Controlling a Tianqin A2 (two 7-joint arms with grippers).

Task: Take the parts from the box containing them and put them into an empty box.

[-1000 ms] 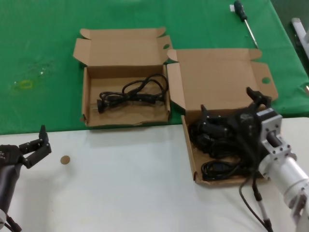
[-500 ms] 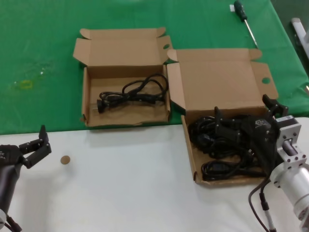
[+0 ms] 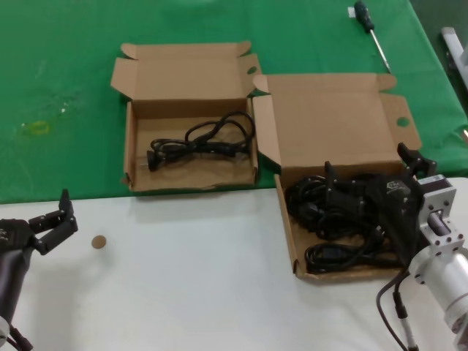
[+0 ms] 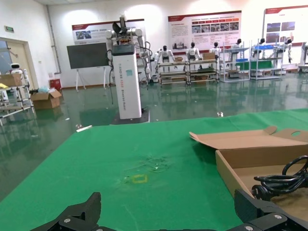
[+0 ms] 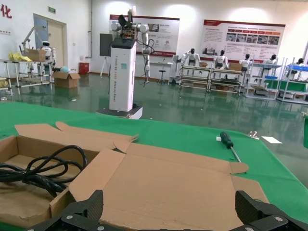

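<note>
Under right gripper [image 3: 369,181], jaws wide, nothing held: cords [image 3: 333,216] in larger box [image 3: 289,219]. Left gripper [image 3: 53,219] parked, open.

Was a robotics showroom or lab hall: glossy green floor, wall posters [image 5: 243,34], humanoid robots [image 4: 193,52] ranged along shelving, a white robot pillar [image 5: 122,71].
</note>
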